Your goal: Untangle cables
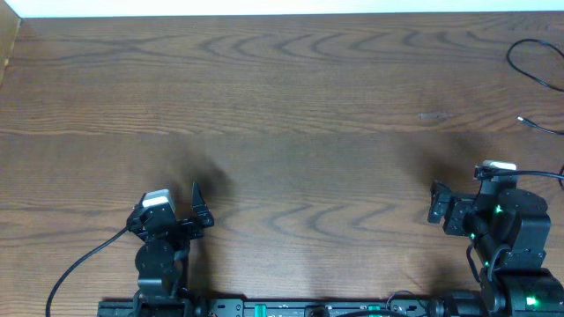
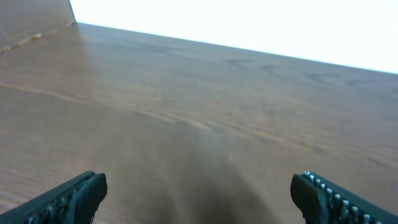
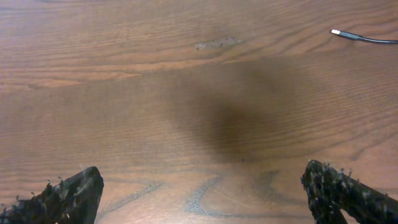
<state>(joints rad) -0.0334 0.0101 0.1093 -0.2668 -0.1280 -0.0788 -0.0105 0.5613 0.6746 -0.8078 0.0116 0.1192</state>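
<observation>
**Item 1: plug-tipped black cord** (image 1: 539, 126). Thread-thin and black, ending in a small pale plug (image 3: 336, 31). Its long axis runs roughly left to right across the table (image 1: 282, 106), with the plug pointing left toward the middle of the table. The cord trails off the right edge of the view. It lies flat, ahead of the right pincer (image 1: 438, 204) and off to its right side, well apart from it. In the wrist view it sits far beyond the right-hand finger (image 3: 348, 193).

**Item 2: looped black cord** (image 1: 520, 67). This is an equally thin open curve, bowed toward the left, and both of its runs leave the picture on the right. It lies farther ahead of the right pincer than item 1. The two may be a single cord, but the join, if there is one, is out of frame.

**Item 3: right pincer.** The jaws are spread wide and hold nothing, with bare wood between them. A faint scuff (image 3: 216, 43) lies ahead of it.

**Item 4: left pincer** (image 1: 199, 210). The jaws are wide apart and empty. Both cords lie far off to its right, across the table. A thicker arm cable (image 1: 79, 264) trails behind it.
</observation>
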